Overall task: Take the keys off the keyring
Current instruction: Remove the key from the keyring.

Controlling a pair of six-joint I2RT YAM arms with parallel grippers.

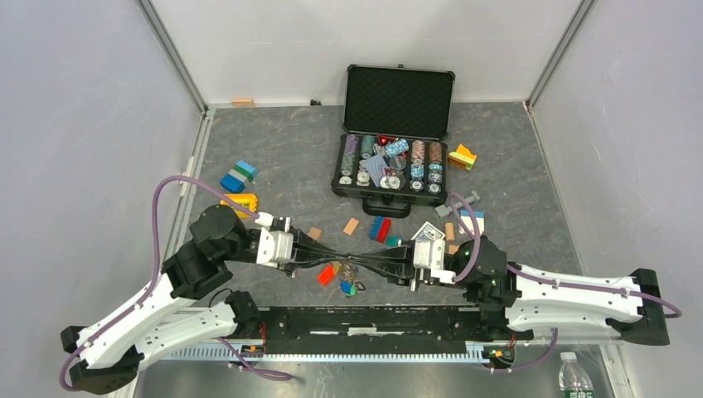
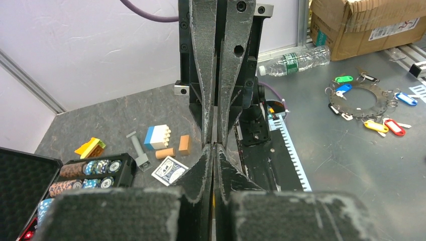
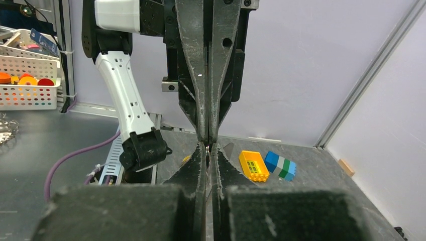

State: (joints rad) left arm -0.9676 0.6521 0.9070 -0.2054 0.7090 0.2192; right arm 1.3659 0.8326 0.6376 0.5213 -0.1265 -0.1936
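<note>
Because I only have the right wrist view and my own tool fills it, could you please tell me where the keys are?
Observer: In the top view, the keys bunch just on the arm-base side of where the left tool and right tool meet tip to tip.
Operator: Thank you; which colours show?
Observer: Red, blue and green covers; whether they hang free I cannot tell.
Operator: Is anything close beyond the tools?
Observer: A red-and-blue block lies just beyond them, toward the open chip case.
</note>
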